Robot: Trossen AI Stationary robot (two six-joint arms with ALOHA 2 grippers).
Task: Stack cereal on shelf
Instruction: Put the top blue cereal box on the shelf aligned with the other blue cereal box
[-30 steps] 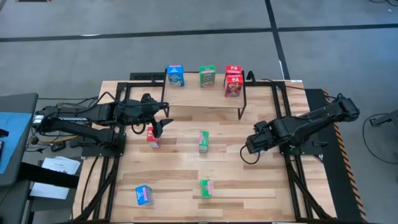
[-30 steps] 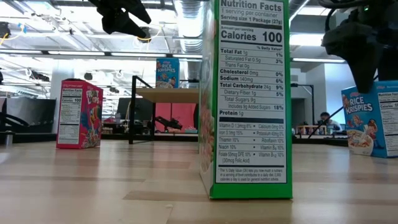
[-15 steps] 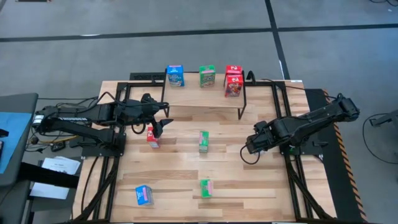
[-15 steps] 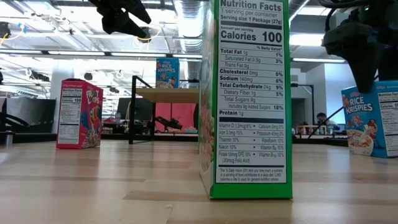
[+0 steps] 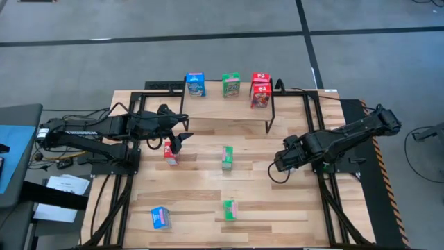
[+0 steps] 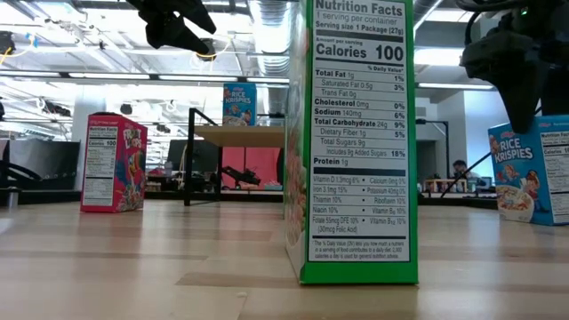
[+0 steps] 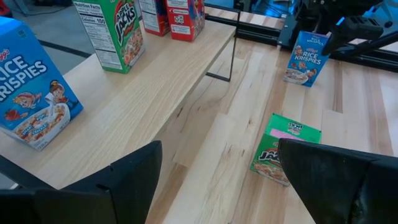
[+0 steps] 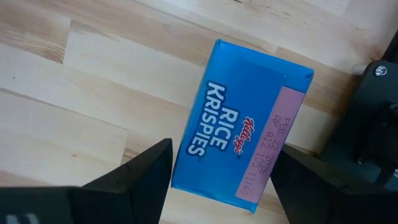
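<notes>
Right claw (image 8: 214,177) spread wide, hovering directly above an upright blue Rice Krispies box (image 8: 244,127) on the worktop (image 8: 74,74): light, stiff but crushable cardboard, probably best pinched gently across its narrow sides; left claw (image 7: 217,180) also wide, near the shelf (image 7: 155,93).

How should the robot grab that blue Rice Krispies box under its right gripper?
Probably from straight above, pinching the two broad printed faces near the top. The blue box stands upright with its narrow top flap facing the right gripper, whose open fingers already sit either side of it, so the thin way fits between them.
</notes>
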